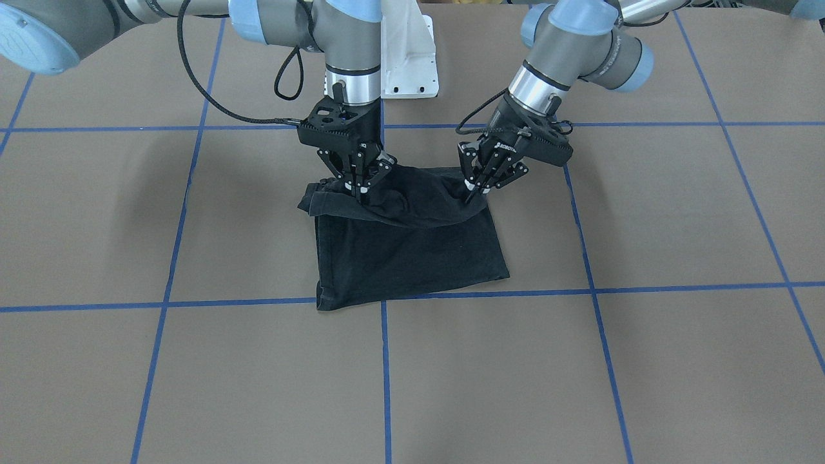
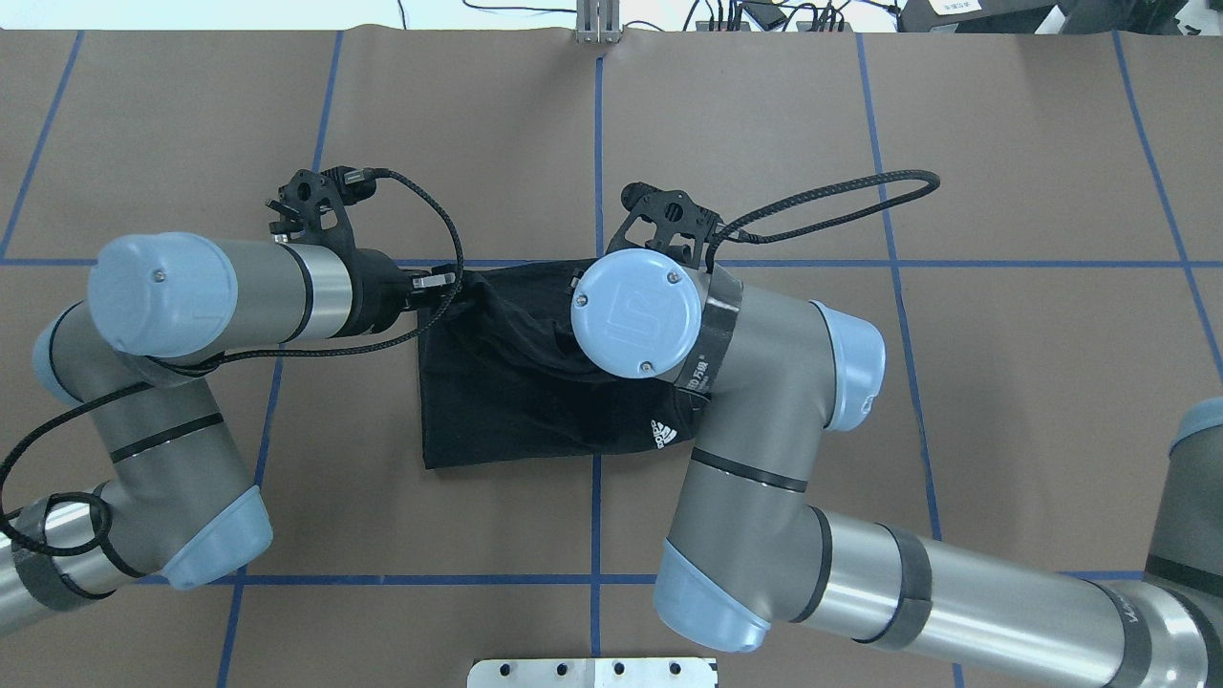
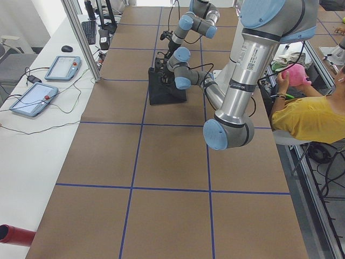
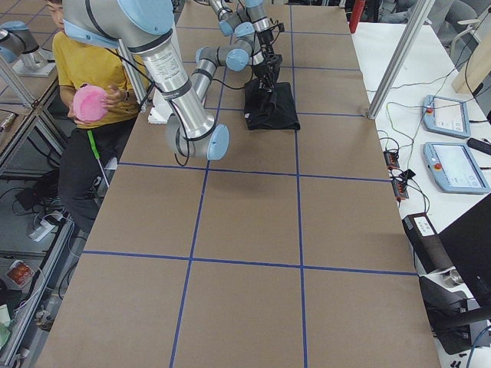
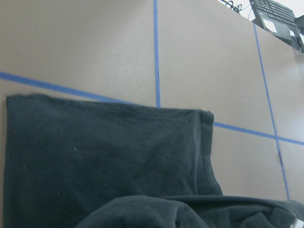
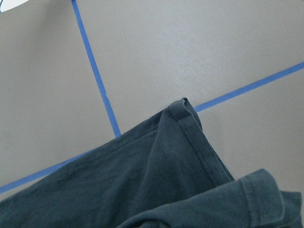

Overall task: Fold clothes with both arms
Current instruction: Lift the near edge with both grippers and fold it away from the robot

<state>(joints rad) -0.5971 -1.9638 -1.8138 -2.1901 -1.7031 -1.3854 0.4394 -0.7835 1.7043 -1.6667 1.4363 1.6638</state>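
The black T-shirt [image 1: 412,258] lies folded near the table's middle, its small white Adidas logo [image 2: 662,435] showing at the edge near the robot. My left gripper [image 1: 478,188] is shut on one end of a bunched edge of the shirt and holds it above the flat part. It also shows in the overhead view [image 2: 441,282]. My right gripper [image 1: 359,191] is shut on the other end of that edge. In the overhead view it is hidden under the right arm's wrist cap [image 2: 635,315]. Both wrist views show shirt fabric [image 5: 104,156] [image 6: 156,185] and the table, no fingers.
The white base mount [image 1: 409,58] stands behind the grippers. Blue tape lines [image 1: 385,374] grid the brown table. A seated person in yellow [image 3: 302,116] holds a pink object beside the table. Control tablets [image 4: 453,165] lie on the side bench.
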